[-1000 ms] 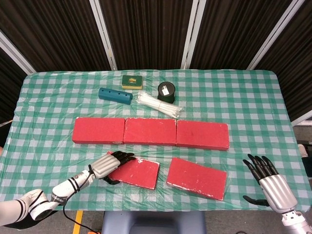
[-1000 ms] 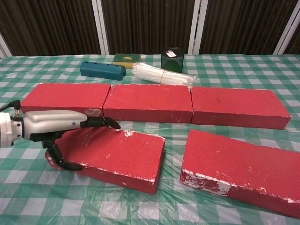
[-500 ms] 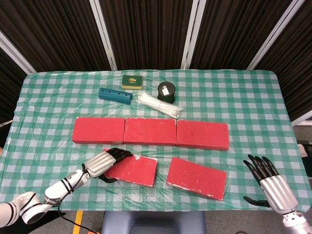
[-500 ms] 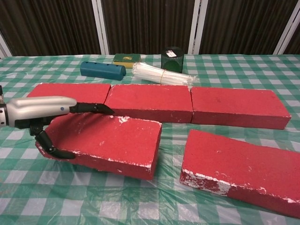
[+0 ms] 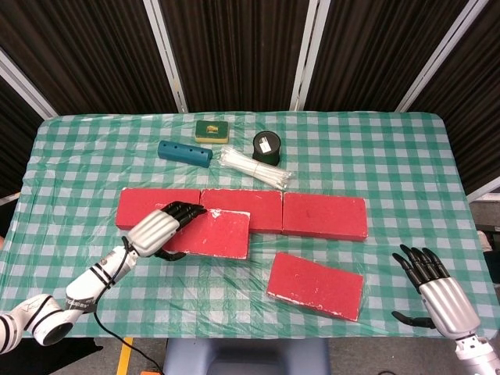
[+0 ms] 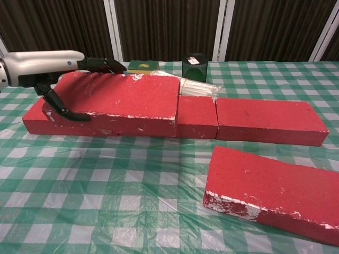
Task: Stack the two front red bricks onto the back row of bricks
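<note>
My left hand (image 5: 158,228) (image 6: 50,66) grips one red brick (image 5: 215,234) (image 6: 127,98) by its left end and holds it in the air, level, in front of and above the back row of red bricks (image 5: 324,215) (image 6: 270,120). The lifted brick hides part of the row's left and middle bricks. A second loose red brick (image 5: 315,284) (image 6: 270,188) lies on the table at the front right. Near the front right corner, my right hand (image 5: 433,293) is open and holds nothing; the chest view does not show it.
Behind the row lie a teal block with holes (image 5: 184,152) (image 6: 115,79), a bundle of white sticks (image 5: 254,167) (image 6: 196,87), a dark round tin (image 5: 266,147) (image 6: 195,65) and a yellow-green sponge (image 5: 212,130) (image 6: 142,65). A green checked cloth (image 5: 391,156) covers the table.
My left hand has lifted the front left brick off the table and carried it back and up toward the back row. The right hand has stayed in place.
</note>
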`<action>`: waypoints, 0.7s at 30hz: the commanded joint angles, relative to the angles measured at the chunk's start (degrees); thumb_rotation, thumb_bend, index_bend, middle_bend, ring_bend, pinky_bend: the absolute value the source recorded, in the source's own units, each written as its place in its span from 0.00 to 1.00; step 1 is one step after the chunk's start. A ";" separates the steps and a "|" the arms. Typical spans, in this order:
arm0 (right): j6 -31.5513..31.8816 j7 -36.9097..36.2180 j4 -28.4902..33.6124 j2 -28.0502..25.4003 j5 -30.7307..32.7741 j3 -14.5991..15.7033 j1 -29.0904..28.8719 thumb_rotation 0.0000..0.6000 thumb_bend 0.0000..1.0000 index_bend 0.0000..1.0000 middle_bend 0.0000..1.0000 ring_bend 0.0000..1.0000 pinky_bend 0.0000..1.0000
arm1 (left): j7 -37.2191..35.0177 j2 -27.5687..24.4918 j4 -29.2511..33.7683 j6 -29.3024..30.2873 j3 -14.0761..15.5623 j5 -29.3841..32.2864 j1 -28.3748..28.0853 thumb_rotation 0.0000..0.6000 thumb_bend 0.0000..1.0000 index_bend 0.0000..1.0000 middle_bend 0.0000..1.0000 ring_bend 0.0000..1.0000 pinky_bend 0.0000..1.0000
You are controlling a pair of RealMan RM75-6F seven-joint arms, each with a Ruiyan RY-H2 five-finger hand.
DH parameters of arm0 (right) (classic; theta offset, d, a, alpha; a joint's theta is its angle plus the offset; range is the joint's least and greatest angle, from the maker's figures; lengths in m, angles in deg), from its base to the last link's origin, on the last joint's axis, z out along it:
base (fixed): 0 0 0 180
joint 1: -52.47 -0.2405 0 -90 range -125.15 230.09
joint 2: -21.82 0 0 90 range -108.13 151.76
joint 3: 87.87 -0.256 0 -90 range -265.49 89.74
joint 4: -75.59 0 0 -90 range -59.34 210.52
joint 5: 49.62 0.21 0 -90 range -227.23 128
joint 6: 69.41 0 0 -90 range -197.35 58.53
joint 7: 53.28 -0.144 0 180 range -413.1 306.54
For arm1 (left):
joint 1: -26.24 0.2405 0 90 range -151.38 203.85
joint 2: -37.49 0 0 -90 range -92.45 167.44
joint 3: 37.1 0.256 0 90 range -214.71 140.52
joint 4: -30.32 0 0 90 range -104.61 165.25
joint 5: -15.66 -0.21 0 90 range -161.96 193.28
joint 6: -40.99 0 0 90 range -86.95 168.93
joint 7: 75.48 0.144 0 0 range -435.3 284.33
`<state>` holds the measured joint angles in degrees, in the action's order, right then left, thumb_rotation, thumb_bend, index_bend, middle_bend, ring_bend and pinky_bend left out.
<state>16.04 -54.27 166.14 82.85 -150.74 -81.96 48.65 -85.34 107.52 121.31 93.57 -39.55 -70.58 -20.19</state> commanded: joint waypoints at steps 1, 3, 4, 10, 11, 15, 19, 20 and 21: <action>-0.26 0.32 0.13 0.08 0.42 -0.22 -0.09 0.89 0.14 0.00 0.00 0.00 0.00 | 2.28 0.45 -1.40 -4.76 -2.95 5.18 -2.76 1.00 0.28 0.00 0.10 0.51 0.50; -0.47 0.63 0.18 0.21 0.68 -0.37 -0.17 0.89 0.14 0.00 0.00 0.00 0.00 | 3.11 1.88 -3.65 -6.70 -4.05 7.48 -3.97 1.00 0.28 0.00 0.10 0.51 0.50; -0.56 0.79 0.20 0.27 0.81 -0.43 -0.20 0.89 0.14 0.00 0.00 0.00 0.00 | 3.20 2.69 -4.82 -7.67 -4.55 8.61 -4.53 1.00 0.28 0.00 0.10 0.51 0.50; -0.28 1.10 0.48 0.25 1.82 -0.96 0.03 0.89 0.14 0.00 0.00 0.00 0.00 | 0.92 6.00 -10.22 -12.25 -6.79 12.38 -7.21 1.00 0.28 0.00 0.09 0.51 0.48; -0.07 1.04 0.48 0.22 1.99 -1.09 0.10 0.89 0.14 0.00 0.00 0.00 0.00 | 0.55 6.24 -10.63 -12.33 -7.00 12.43 -7.34 1.00 0.28 0.00 0.09 0.51 0.48; 0.86 -0.07 0.20 -0.27 3.34 -1.76 0.61 0.89 0.14 0.00 0.00 0.00 0.00 | -1.39 8.79 -14.72 -13.54 -7.49 12.22 -8.43 1.00 0.28 0.00 0.09 0.51 0.48; 0.93 -0.31 -0.07 -0.38 3.46 -1.82 0.69 0.89 0.14 0.00 0.00 0.00 0.00 | -1.97 10.42 -17.18 -14.04 -7.07 11.59 -8.78 1.00 0.28 0.00 0.09 0.51 0.47; 0.92 -0.30 -0.09 -0.40 3.47 -1.82 0.70 0.89 0.14 0.00 0.00 0.00 0.00 | -2.07 10.83 -17.71 -13.82 -7.00 11.37 -8.76 1.00 0.28 0.00 0.09 0.51 0.47; 0.91 -0.30 -0.10 -0.40 3.49 -1.81 0.73 0.89 0.14 0.00 0.00 0.00 0.00 | -2.27 11.25 -18.18 -13.51 -6.95 11.10 -8.69 1.00 0.28 0.00 0.09 0.50 0.47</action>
<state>16.96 -54.57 166.04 82.45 -147.24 -83.78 49.38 -87.28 118.25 103.65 79.88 -46.62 -59.11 -28.80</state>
